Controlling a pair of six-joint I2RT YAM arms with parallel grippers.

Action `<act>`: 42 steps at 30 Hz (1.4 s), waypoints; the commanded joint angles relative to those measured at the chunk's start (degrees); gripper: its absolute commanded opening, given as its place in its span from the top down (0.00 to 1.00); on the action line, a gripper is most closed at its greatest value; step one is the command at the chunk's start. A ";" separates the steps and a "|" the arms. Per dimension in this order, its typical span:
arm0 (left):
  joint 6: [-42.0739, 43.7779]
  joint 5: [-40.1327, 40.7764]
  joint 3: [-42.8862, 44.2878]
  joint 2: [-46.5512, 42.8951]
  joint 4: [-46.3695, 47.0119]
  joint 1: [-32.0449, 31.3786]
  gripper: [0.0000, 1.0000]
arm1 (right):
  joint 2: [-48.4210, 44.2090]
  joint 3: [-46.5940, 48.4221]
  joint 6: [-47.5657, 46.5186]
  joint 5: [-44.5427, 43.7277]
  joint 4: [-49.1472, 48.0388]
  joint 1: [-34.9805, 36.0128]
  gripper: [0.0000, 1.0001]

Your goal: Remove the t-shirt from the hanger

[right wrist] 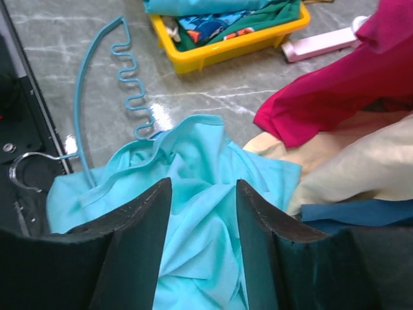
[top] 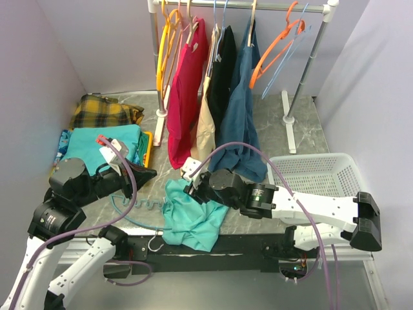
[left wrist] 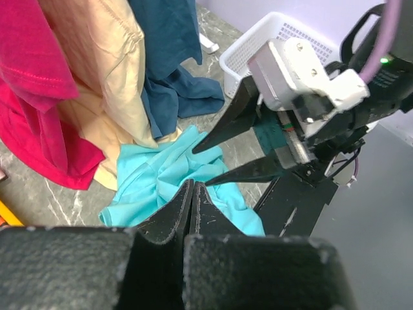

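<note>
The right end effector hangs over the teal t-shirt with its jaws apart, straddling a rumple of cloth but gripping nothing; the left end effector is pressed fully closed, empty as far as the views show, and sits near the shirt's left edge. The t-shirt lies crumpled at the near edge of the bench, between the two arms; the blue wire hanger lies beside it, its wavy bar and one arm running under the collar, so it looks only partly freed.

The shirt is light, soft and floppy; it will likely bunch and drag rather than slide; I judge the hanger's bare arm or metal hook the better hold for one side, and a pinch of cloth away from the collar for the other.

The red garment, cream garment and navy garment hang from the rack just behind, close enough to snag; a yellow bin and a white basket flank the shirt.
</note>
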State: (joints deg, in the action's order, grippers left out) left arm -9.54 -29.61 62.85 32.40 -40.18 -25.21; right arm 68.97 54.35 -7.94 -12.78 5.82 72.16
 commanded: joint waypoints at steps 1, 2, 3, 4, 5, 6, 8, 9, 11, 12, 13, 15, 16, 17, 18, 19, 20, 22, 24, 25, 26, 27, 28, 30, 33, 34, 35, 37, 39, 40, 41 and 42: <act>-1.00 2.79 -0.10 -0.41 2.13 0.08 0.99 | 0.37 2.87 1.27 2.15 3.31 2.28 0.46; -0.92 3.49 0.08 -0.24 1.95 -0.01 0.99 | 0.81 2.70 1.18 1.71 4.10 3.24 0.46; -1.09 5.85 0.34 -0.23 1.86 -0.01 0.99 | 1.86 2.43 1.26 2.14 5.50 4.82 0.46; -1.70 7.09 0.52 -0.23 2.04 -0.01 0.99 | 2.48 2.43 1.53 2.31 6.03 5.61 0.46; -1.71 7.71 0.61 -0.41 1.95 -0.01 0.99 | 3.01 2.26 1.88 2.66 6.21 6.41 0.46; -1.97 9.81 0.61 -0.50 1.95 -0.01 0.98 | 4.14 1.91 2.58 3.97 6.39 7.11 0.46; -2.94 11.41 0.34 -0.94 2.22 -0.01 0.91 | 5.29 1.55 3.89 4.95 6.04 9.57 0.48; -3.20 12.28 0.17 -1.20 2.22 -0.01 0.86 | 6.69 1.55 4.34 5.82 5.17 10.36 0.49; -4.17 14.57 -0.09 -1.38 2.04 0.07 0.72 | 8.45 1.99 5.48 8.28 4.03 12.29 0.53; -4.34 15.01 -0.10 -1.38 1.69 -0.01 0.66 | 10.72 2.34 5.66 9.08 2.97 12.74 0.55; -4.69 15.89 -0.27 -1.38 1.51 -0.01 0.63 | 12.14 3.04 5.92 10.13 2.88 13.26 0.58; -5.05 16.86 -0.45 -1.29 1.16 -0.01 0.51 | 16.78 5.59 6.45 11.36 2.53 14.58 0.61; -5.48 17.56 -0.80 -1.29 0.99 -0.01 0.47 | 18.20 6.55 6.62 11.89 2.26 14.85 0.65; -5.58 18.87 -0.89 -1.46 0.98 -0.01 0.41 | 19.70 8.39 7.50 12.68 1.65 14.94 0.67; -5.75 19.58 -1.15 -1.64 0.98 -0.01 0.38 | 22.84 9.62 7.77 12.60 1.38 14.94 0.72; -6.01 20.11 -1.41 -1.73 0.81 -0.01 0.36 | 24.27 10.94 7.86 12.60 1.47 15.03 0.74; -6.10 21.33 -1.41 -1.82 0.72 -0.01 0.31 | 25.67 13.22 7.86 12.60 1.56 15.03 0.75; -6.37 22.22 -1.76 -2.08 0.46 0.08 0.28 | 29.11 14.90 7.86 12.51 0.94 14.94 0.76; -6.46 23.36 -1.68 -1.99 -0.07 -0.01 0.24 | 32.09 17.36 7.86 12.60 1.03 14.76 0.77; -6.46 23.71 -1.59 -1.99 -0.24 -0.01 0.24 | 32.89 17.98 7.86 12.60 1.20 14.68 0.77; -6.54 24.15 -1.42 -2.08 -0.68 -0.01 0.22 | 34.64 19.03 7.86 12.69 1.47 14.50 0.77; -6.80 25.37 -1.15 -2.08 -0.86 -0.01 0.21 | 35.26 19.22 7.86 12.60 1.56 14.15 0.77; -6.89 25.65 -0.89 -2.17 -1.03 -0.01 0.20 | 35.88 19.22 7.86 13.90 1.56 13.89 0.77; -7.07 26.61 -0.36 -2.34 -1.48 -0.01 0.18 | 37.20 18.78 7.86 14.53 1.29 13.19 0.77; -6.98 26.88 -0.10 -2.69 -1.83 0.07 0.16 | 38.26 17.90 7.86 14.71 1.12 12.66 0.80; -6.98 26.97 -0.10 -2.78 -1.91 -0.01 0.15 | 38.52 17.72 7.86 14.62 1.12 12.31 0.80; -6.90 26.97 -0.10 -2.96 -1.92 -0.01 0.14 | 38.87 17.55 7.86 14.53 1.12 12.13 0.81; -6.89 27.14 -0.18 -3.05 -2.00 -0.01 0.14 | 39.05 17.29 7.86 14.01 1.03 11.60 0.81; -6.89 27.06 -0.27 -3.31 -2.18 -0.01 0.13 | 39.49 17.28 7.86 14.09 0.68 11.07 0.83; -6.89 27.23 -0.36 -3.40 -2.27 -0.01 0.13 | 39.75 17.54 7.77 14.27 0.94 10.64 0.83; -6.89 27.23 -0.36 -3.57 -2.35 0.07 0.12 | 40.19 17.63 7.68 14.53 1.03 10.37 0.83; -6.89 27.32 -0.19 -3.49 -2.53 -0.01 0.12 | 40.36 17.64 7.68 14.71 1.03 10.11 0.83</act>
State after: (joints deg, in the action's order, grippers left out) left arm -15.88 -3.22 61.12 29.58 -42.78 -25.21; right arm 108.03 71.46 -0.64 1.21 8.14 83.42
